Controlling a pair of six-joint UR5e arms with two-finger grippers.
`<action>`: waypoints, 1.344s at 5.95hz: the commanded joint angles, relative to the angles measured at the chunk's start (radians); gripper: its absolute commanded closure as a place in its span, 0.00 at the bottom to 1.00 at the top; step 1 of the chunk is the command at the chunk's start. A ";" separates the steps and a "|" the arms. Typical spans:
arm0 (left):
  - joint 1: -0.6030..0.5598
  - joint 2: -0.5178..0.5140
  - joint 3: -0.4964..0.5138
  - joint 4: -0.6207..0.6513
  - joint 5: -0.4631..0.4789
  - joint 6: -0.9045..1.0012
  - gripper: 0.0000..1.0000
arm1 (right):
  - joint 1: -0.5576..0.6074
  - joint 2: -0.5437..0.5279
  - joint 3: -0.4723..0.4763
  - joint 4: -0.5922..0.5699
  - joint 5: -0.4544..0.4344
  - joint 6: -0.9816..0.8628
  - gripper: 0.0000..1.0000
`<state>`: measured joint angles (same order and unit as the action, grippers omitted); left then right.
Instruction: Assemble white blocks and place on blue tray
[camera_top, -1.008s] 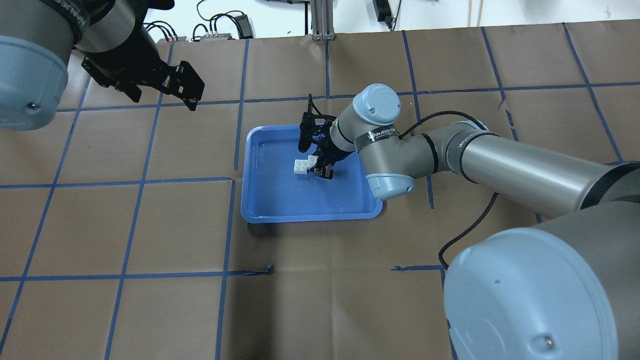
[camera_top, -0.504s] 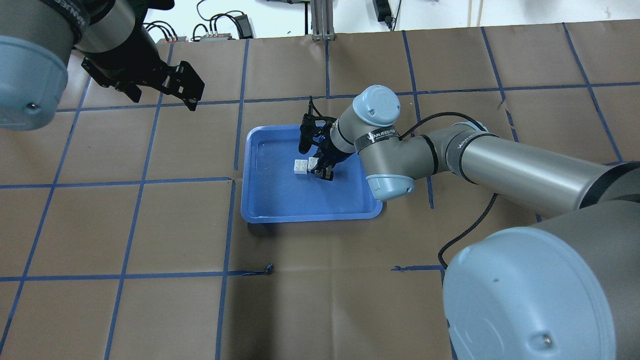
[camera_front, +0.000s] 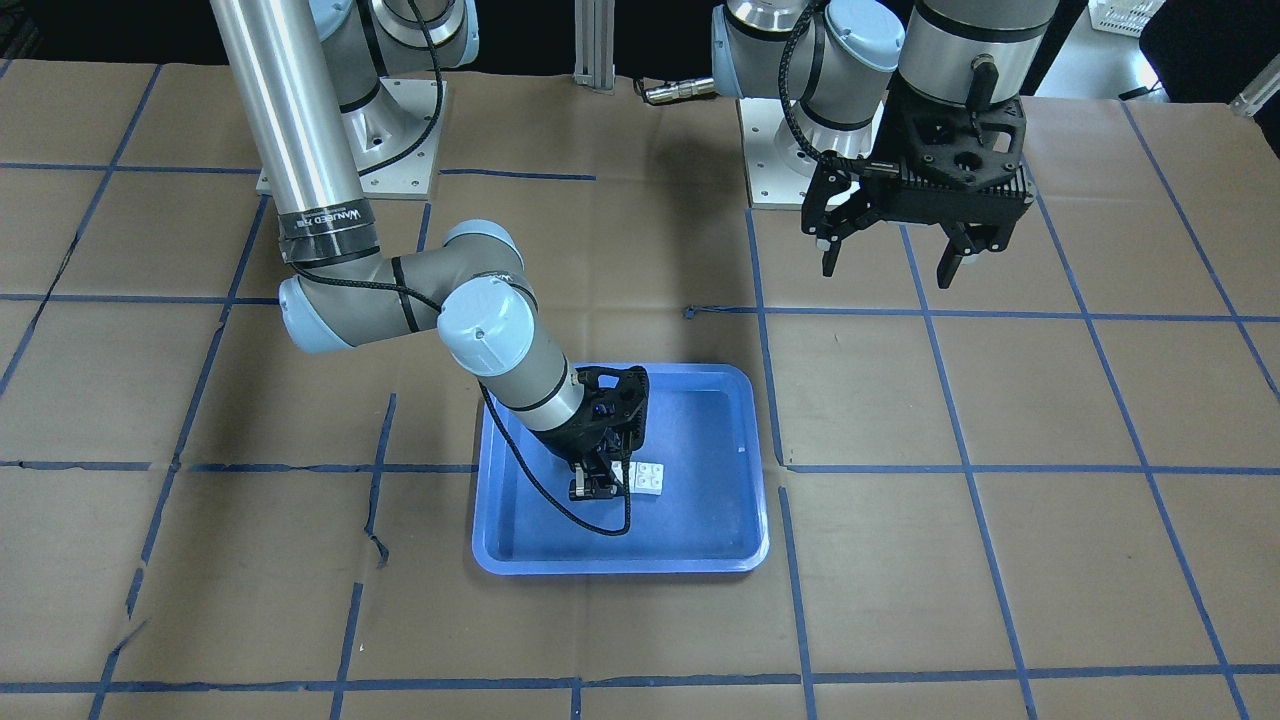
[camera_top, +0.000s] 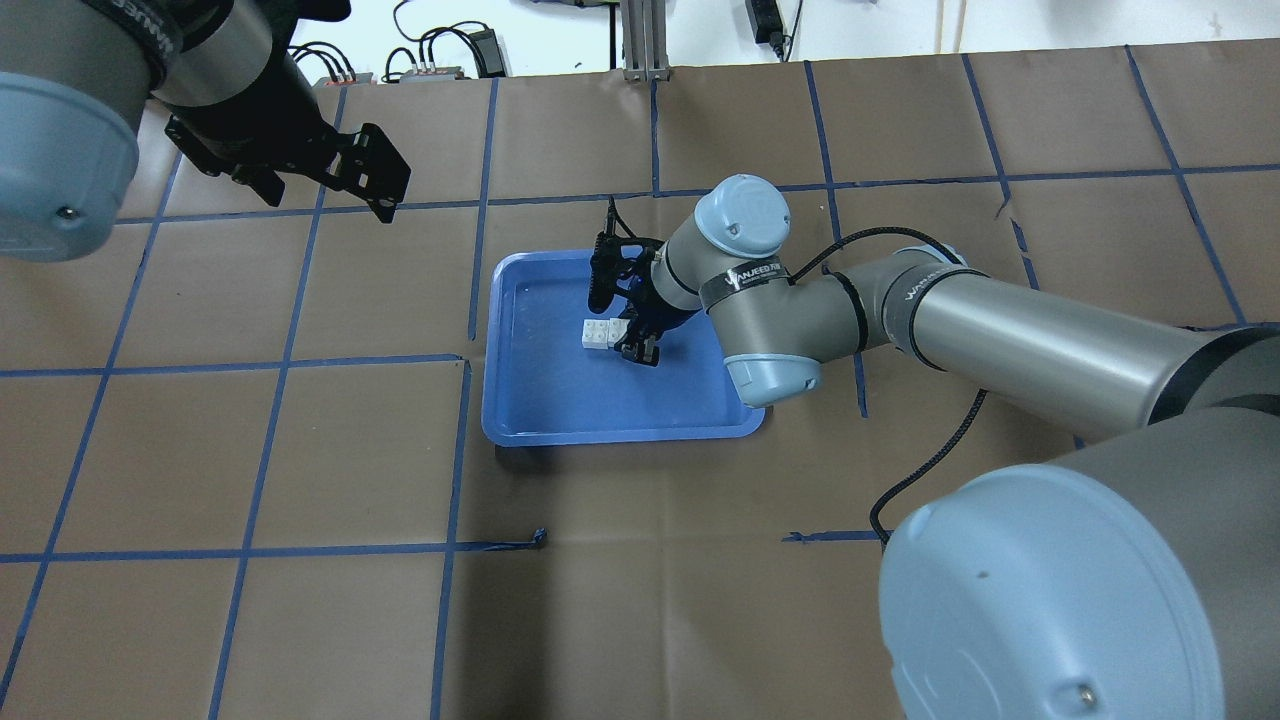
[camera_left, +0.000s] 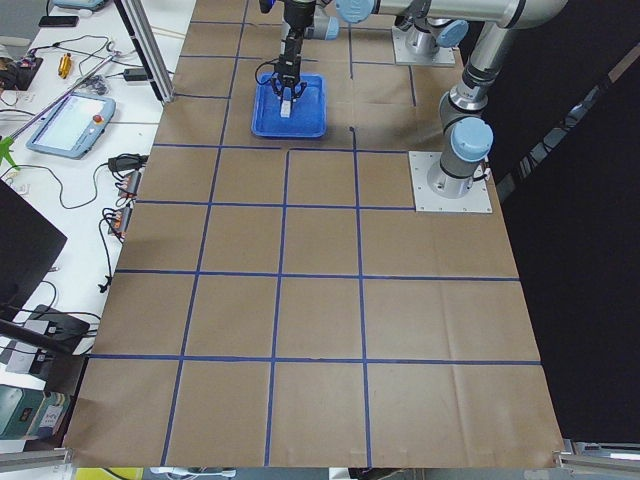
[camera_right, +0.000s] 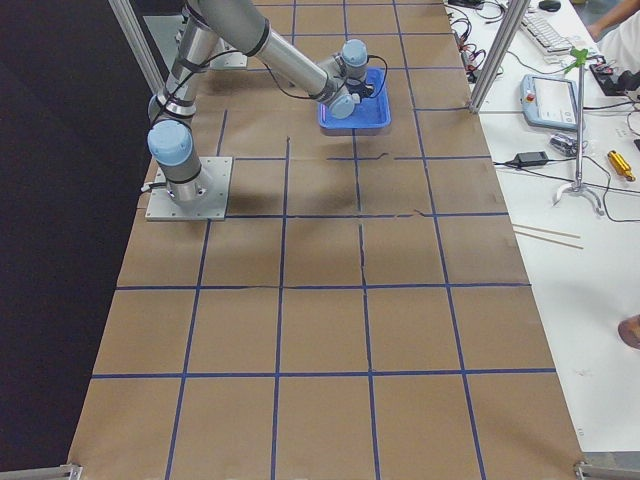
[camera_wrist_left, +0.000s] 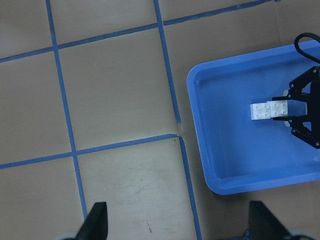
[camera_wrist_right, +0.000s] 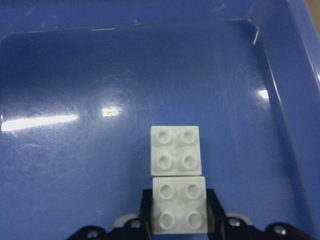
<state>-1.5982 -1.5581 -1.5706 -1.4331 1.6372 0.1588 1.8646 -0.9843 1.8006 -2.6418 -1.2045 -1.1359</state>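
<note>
The two white blocks (camera_top: 598, 333) sit edge to edge as one piece low over the floor of the blue tray (camera_top: 600, 405). My right gripper (camera_top: 630, 342) is shut on the nearer block (camera_wrist_right: 179, 212); the farther block (camera_wrist_right: 175, 150) sticks out ahead of the fingers. The front view shows the blocks (camera_front: 645, 477) beside the right gripper (camera_front: 600, 482) inside the tray (camera_front: 700, 535). My left gripper (camera_top: 375, 185) is open and empty, raised over the table far left of the tray. Its wrist view looks down on the tray (camera_wrist_left: 235, 165) and the blocks (camera_wrist_left: 270, 110).
The table is covered with brown paper (camera_top: 300, 450) marked by blue tape lines. Cables and power supplies (camera_top: 440, 60) lie past the far edge. The right arm's wrist (camera_top: 765, 360) hangs over the tray's right rim. Both arm bases (camera_front: 790, 150) stand at the robot's side.
My right arm has shifted slightly to the left over the tray, carrying the white blocks with it. The left arm has not moved.
</note>
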 joint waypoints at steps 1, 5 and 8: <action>0.000 0.000 0.000 0.000 0.001 0.001 0.01 | 0.001 0.007 0.002 0.000 -0.001 -0.001 0.77; 0.004 0.000 0.001 0.003 -0.003 0.001 0.01 | 0.001 0.013 -0.001 -0.004 0.006 0.002 0.41; 0.004 0.001 0.001 0.005 -0.004 -0.001 0.01 | 0.001 0.013 -0.003 -0.004 0.002 0.014 0.00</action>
<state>-1.5933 -1.5579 -1.5693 -1.4292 1.6337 0.1592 1.8653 -0.9711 1.7989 -2.6456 -1.2016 -1.1293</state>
